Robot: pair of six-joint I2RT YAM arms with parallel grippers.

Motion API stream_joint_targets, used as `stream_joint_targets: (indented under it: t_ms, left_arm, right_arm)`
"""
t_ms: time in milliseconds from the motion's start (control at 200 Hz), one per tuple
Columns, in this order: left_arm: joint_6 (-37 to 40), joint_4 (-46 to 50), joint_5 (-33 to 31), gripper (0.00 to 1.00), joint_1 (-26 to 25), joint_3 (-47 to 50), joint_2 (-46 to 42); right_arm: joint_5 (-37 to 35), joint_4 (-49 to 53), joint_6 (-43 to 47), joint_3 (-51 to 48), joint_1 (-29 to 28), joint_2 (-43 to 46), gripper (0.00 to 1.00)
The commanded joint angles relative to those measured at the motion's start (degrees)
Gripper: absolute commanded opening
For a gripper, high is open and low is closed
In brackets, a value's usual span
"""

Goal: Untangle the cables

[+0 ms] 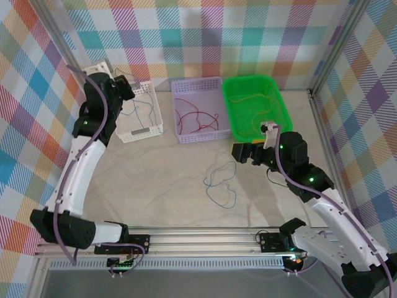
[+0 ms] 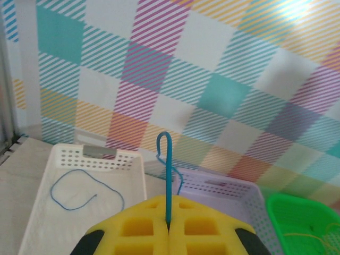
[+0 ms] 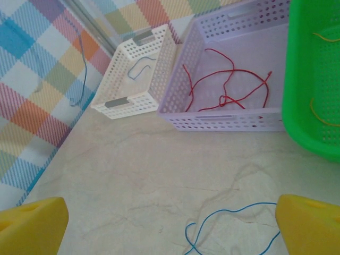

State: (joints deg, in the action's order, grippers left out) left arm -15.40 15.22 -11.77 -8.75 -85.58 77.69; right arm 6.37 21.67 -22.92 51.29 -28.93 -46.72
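My left gripper [image 1: 127, 87] is raised above the white basket [image 1: 141, 131], shut on a thin blue cable [image 2: 168, 170] that sticks up between its yellow fingers [image 2: 143, 223] and hangs down toward the basket. Another blue cable [image 2: 79, 183] lies inside that basket. A loose blue cable [image 1: 220, 183] lies looped on the table, just ahead of my open right gripper [image 1: 239, 152]. In the right wrist view this blue cable [image 3: 234, 215] sits between the spread yellow fingers [image 3: 32, 226]. Red cables [image 1: 198, 115] lie in the purple basket [image 1: 198, 138]. An orange-yellow cable [image 1: 248, 99] lies in the green basket [image 1: 282, 112].
The three baskets stand side by side along the back of the table, against the checked wall. A metal rail [image 1: 205, 239] runs along the near edge with both arm bases on it. An aluminium frame post [image 1: 322, 124] borders the right side.
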Motion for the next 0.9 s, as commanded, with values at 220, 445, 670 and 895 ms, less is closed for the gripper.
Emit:
stream_joint_targets:
  t_ms: [220, 445, 670, 895]
  left_arm:
    - [-2.4, -3.06, 0.35, 0.0, 3.86, 0.65, 7.3]
    - [-2.95, -3.21, -0.11, 0.0, 5.78, 1.83, 14.04]
    - [-4.61, -1.71, 1.21, 0.0, 6.12, 2.64, 19.86]
    - [-5.66, 4.1, -1.34, 0.0, 6.33, -1.49, 25.38]
  right_arm:
    - [4.54, -0.5, 1.36, -1.97, 0.01, 2.16, 1.0]
    - [6.67, -1.13, 0.53, -3.24, -0.08, 1.88, 1.0]
    - [7.03, -0.76, 0.18, -4.26, -0.16, 1.98, 1.0]
    - [8.02, -0.69, -0.1, -4.7, -0.34, 1.8, 1.0]
